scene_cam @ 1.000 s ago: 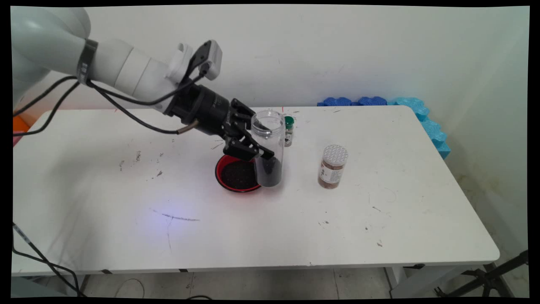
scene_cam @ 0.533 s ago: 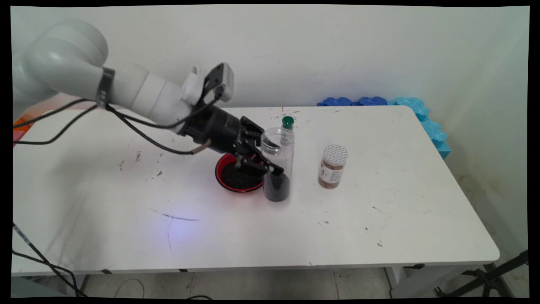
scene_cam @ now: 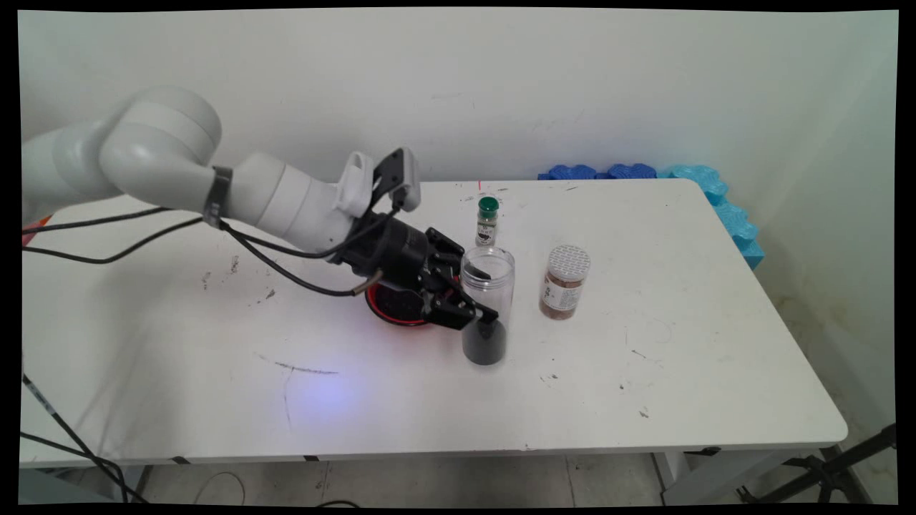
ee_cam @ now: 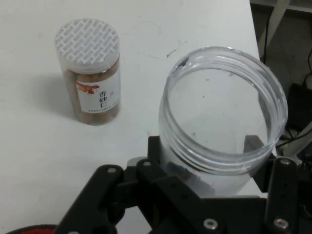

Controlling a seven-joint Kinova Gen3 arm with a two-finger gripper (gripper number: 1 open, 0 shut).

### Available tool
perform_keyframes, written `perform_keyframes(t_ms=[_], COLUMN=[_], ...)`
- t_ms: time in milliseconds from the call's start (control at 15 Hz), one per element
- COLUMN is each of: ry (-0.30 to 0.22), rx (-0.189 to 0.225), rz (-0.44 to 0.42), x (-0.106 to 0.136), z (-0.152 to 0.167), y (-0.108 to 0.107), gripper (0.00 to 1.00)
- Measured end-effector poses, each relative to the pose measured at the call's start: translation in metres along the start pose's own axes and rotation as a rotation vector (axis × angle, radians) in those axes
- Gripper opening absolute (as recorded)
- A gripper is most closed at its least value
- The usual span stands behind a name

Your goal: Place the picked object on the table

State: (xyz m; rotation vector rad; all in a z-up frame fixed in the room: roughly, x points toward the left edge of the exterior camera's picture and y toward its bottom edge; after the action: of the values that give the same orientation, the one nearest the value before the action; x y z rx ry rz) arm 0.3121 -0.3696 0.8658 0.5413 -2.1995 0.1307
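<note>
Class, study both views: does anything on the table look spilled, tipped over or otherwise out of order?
Nothing stands out. The black two-finger gripper grips the lidless clear plastic jar, upright, dark grains settled at its bottom. The red bowl, the green-capped bottle and the white-lidded brown jar stand upright.

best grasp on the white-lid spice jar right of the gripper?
Take the white-lidded jar round its straight cylindrical body below the lid, fingers coming in level from the side. It stands upright, apart from the clear jar that the gripper holds, so either flank looks free.
</note>
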Motion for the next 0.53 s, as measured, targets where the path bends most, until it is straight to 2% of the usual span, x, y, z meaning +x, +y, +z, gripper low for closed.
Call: perform_keyframes(t_ms=[533], ry=[-0.006], rx=[0.012], rz=[-0.013], x=[-0.015], z=[0.023], y=[0.001], gripper=[0.00])
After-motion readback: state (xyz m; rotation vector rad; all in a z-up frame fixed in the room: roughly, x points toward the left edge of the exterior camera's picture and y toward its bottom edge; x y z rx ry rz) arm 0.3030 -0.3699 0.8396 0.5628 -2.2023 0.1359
